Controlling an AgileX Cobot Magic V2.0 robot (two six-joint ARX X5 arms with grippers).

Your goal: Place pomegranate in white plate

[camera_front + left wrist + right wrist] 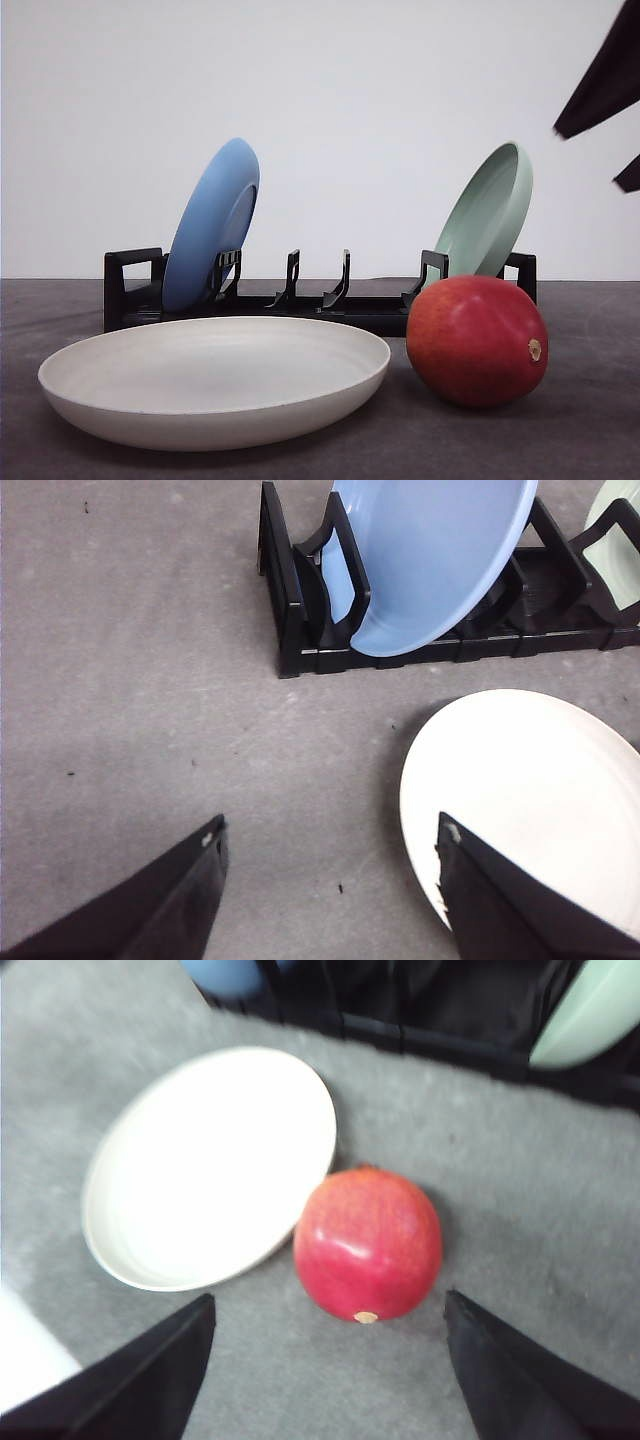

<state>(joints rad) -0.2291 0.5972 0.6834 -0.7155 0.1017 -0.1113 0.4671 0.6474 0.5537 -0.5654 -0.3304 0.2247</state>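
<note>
The glossy red pomegranate (pixel 368 1244), tan nub showing, is sitting on the desk (pixel 520 1190) just beside the plate (pixel 205 1165); the right gripper (pixel 330 1360) is hovering above it, spread wide and empty.

No readable text, label, brand, number or sign appears on anything here

The pomegranate (pixel 477 340) has a smooth, glossy skin. The white plate (pixel 215 382) is matt, as is the black plastic rack (pixel 300 300). The grey desk (pixel 150 680) looks cloth-like and slightly rough.
</note>
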